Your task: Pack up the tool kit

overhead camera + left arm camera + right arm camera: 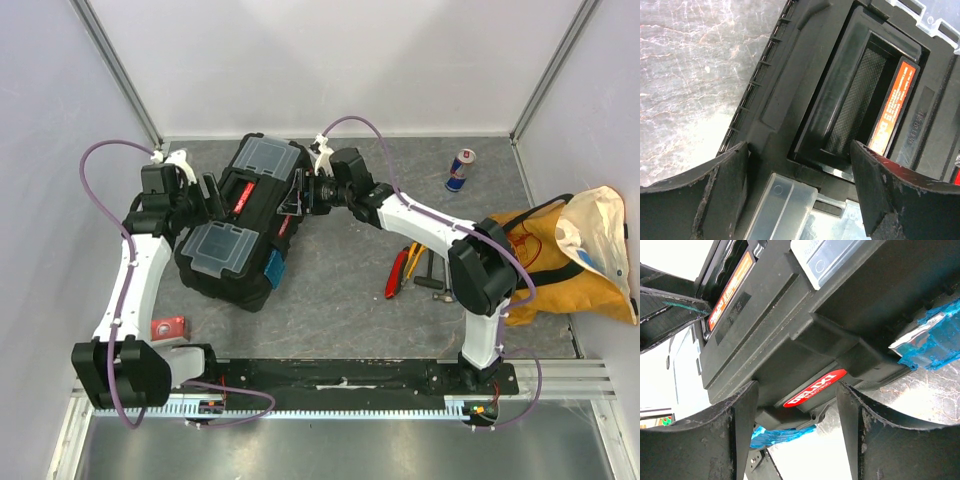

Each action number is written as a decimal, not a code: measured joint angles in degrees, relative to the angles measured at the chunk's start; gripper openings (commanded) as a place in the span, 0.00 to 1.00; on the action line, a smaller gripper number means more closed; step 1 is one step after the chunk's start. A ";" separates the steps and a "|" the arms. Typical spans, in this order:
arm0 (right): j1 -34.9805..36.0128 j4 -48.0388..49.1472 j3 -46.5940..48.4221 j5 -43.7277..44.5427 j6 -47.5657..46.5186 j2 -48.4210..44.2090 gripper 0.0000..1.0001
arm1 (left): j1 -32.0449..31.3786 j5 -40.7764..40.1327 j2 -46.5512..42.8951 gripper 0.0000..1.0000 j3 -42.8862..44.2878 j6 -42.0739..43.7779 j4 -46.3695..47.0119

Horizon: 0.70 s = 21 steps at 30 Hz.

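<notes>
On the toolbox [790,325] sits a red oval label [815,388].

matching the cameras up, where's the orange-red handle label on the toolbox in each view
top external: orange-red handle label upper left of centre.
left wrist: label right of centre, slanted.
right wrist: label upper left, slanted.
shared landmark: clear organiser lid beside it.

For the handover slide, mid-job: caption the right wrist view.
The right fingers flank the toolbox's red oval label, a blue latch alongside.
</notes>
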 measured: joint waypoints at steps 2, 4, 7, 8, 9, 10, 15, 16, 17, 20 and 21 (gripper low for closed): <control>-0.42 -0.28 0.94 -0.20 0.11 0.63 0.68 | 0.39 0.81 0.20 0.81 -0.90 -0.76 2.21; -1.09 -0.42 1.97 -0.17 0.37 1.42 0.66 | 0.63 1.66 0.48 0.79 -1.97 -2.05 5.07; -2.89 -0.52 3.69 -0.09 0.83 2.75 0.66 | 1.11 4.24 1.55 0.77 -3.67 -4.79 10.67; -3.76 -0.52 4.31 0.13 1.01 3.32 0.66 | 1.25 5.27 2.16 0.77 -4.20 -6.03 12.68; -4.66 -0.48 4.96 0.46 1.11 3.91 0.66 | 1.29 6.36 2.93 0.77 -4.72 -7.52 14.82; -5.51 -0.44 5.57 0.79 1.25 4.48 0.66 | 1.31 7.23 3.69 0.77 -5.11 -8.92 16.72; -9.90 0.37 8.85 4.33 1.18 8.02 0.72 | 1.36 12.31 6.60 0.76 -5.51 -12.92 21.35; -10.40 0.37 9.22 5.33 1.05 8.50 0.73 | 1.36 13.94 7.34 0.76 -5.38 -13.44 21.62; -10.91 0.37 9.42 6.73 0.98 8.98 0.74 | 1.25 15.28 8.26 0.76 -5.11 -14.47 22.14; -11.72 -0.28 9.44 10.27 1.60 9.27 0.75 | 1.07 19.02 11.13 0.75 -3.23 -16.39 22.18; -11.87 -0.50 9.51 11.28 1.81 9.27 0.75 | 0.96 19.69 11.78 0.75 -2.64 -16.72 22.16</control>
